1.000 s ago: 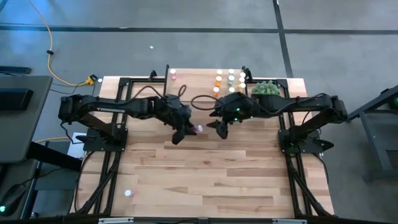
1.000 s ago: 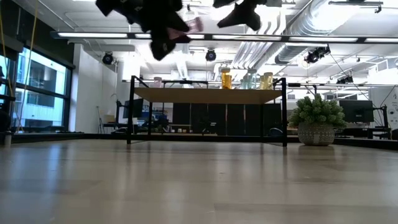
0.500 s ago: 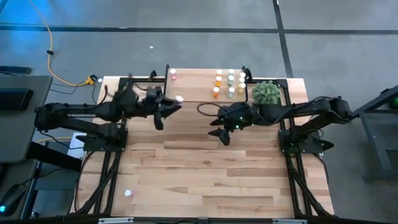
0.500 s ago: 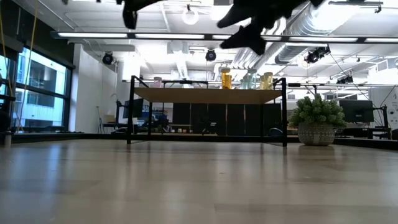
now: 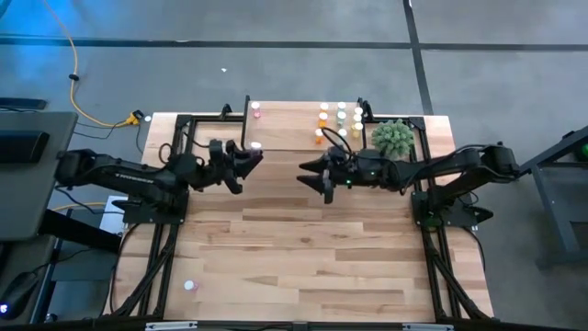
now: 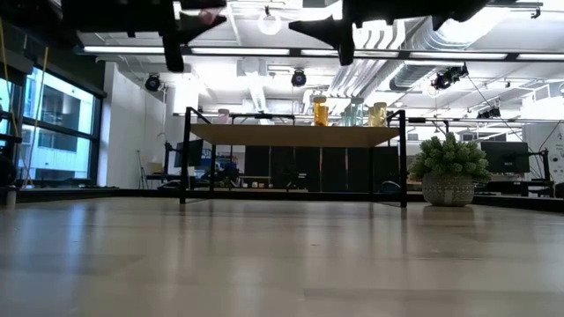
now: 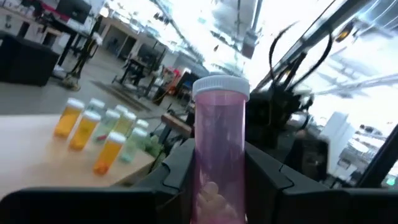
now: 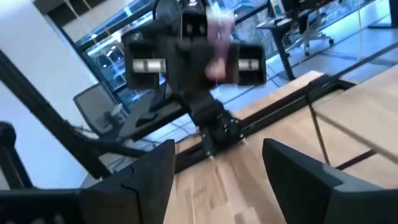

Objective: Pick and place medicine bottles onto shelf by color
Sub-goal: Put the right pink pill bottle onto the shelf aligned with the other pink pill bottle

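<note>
Left gripper (image 7: 217,180) has swung back toward the shelf (image 5: 303,124), clamped on a pink bottle (image 7: 219,143); right gripper (image 8: 217,168) faces it, jaws apart, empty, so a handover looks next.

A large tabletop (image 5: 303,248) of light wood planks carries everything. At its far edge stands the shelf (image 6: 295,134), a low riser with a pale wood top on thin black legs. On that top, toward its right end, a cluster of small bottles (image 5: 338,121) stands upright, orange, yellowish and pale green ones close together; one pink bottle (image 5: 256,112) stands alone well apart, near the left end. Just beside the shelf's right end a round green plant (image 5: 392,136) sits in a pot. One small pink bottle (image 5: 190,285) lies on the near left of the tabletop
</note>
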Controlling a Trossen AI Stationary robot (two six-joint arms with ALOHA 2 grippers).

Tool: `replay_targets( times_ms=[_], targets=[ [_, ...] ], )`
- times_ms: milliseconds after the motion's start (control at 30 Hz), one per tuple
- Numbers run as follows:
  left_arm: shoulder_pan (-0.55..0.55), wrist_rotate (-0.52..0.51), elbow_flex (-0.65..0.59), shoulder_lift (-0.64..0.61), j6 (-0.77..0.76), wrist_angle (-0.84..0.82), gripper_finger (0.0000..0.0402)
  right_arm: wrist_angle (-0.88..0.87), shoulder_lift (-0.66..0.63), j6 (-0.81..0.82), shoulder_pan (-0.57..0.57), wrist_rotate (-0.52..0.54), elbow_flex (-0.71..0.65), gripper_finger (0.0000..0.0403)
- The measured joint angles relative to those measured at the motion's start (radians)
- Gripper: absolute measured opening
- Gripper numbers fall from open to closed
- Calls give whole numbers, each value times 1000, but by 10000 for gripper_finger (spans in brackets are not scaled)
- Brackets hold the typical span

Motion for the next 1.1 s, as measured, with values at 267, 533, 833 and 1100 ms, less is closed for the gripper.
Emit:
replay_targets(
  times_ms=[267, 533, 833, 1100],
  targets=[
    [-10, 7, -1, 56, 55, 27, 91, -174, 34, 90, -19, 22, 153, 226],
    [-20, 29, 0, 66, 124, 66, 91, -362, 127, -148, -25, 25, 369, 138],
    [-24, 84, 9, 76, 73, 67, 91, -373, 176, -247, -25, 46, 429, 12],
    [-23, 89, 55, 116, 105, 66, 91, -461, 230, -258, -32, 48, 535, 1]
  ],
)
